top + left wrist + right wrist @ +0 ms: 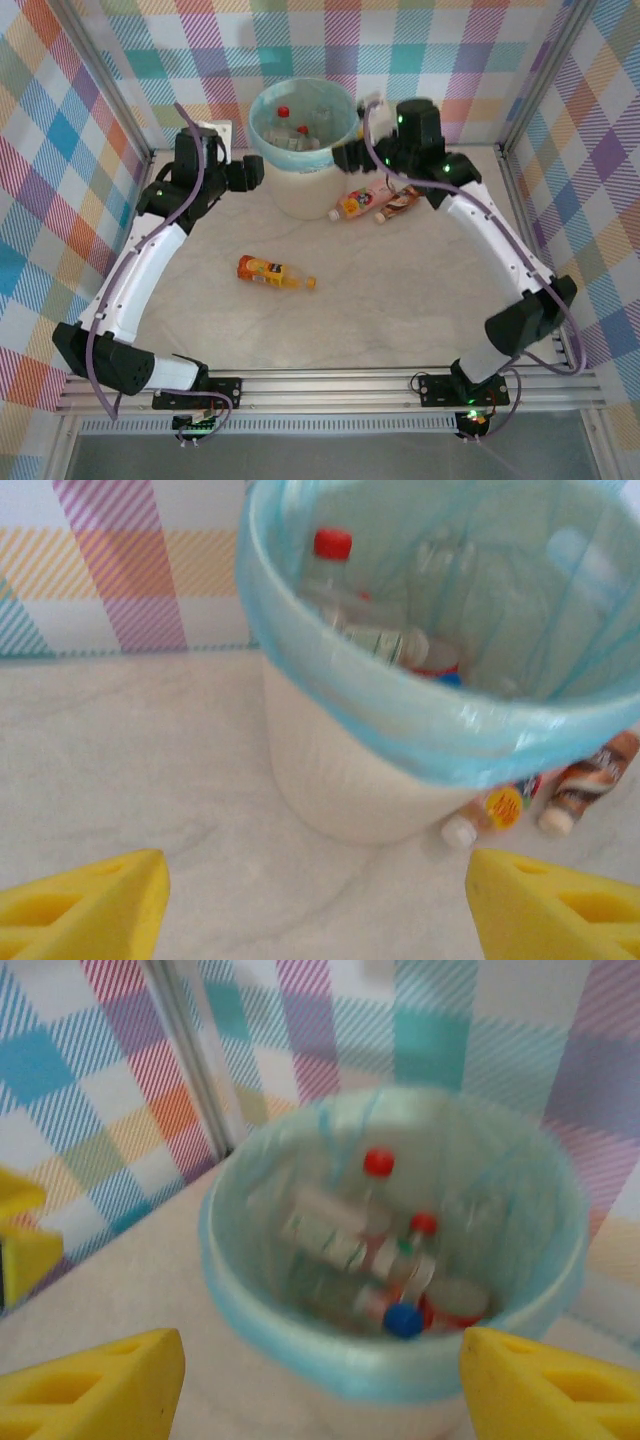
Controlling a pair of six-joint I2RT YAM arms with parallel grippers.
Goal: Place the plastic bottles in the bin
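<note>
A: Nearest the front edge of the table (420, 320), what is left to pick up?
B: The orange-yellow bottle (268, 271), flat on its side about mid-table and well apart from everything else. Its long axis runs nearly parallel to the front edge, cap toward the right.
A: And farther back?
B: The pink bottle (362, 199) and the brown-orange bottle (400, 201) lie side by side, just beside the bin's foot on its right. Both lie slantwise, caps pointing front-left.
A: The claws?
B: The left gripper (250, 172) hangs by the bin's left flank, the right gripper (345, 155) by its right rim. In each wrist view the yellow fingers (90, 900) are spread wide with nothing between them.
A: And the bin (300, 195) itself?
B: It stands toward the table's back edge, teal liner (340, 695) folded over the rim. Several clear red-capped bottles (350, 1230) are already inside.
A: So which arm for which?
B: I'd judge the pair sits almost under the right claw — a short drop frontward. The orange-yellow one lies frontward of the left claw, the nearer of the two — its fingers should close across that side-to-side axis.
</note>
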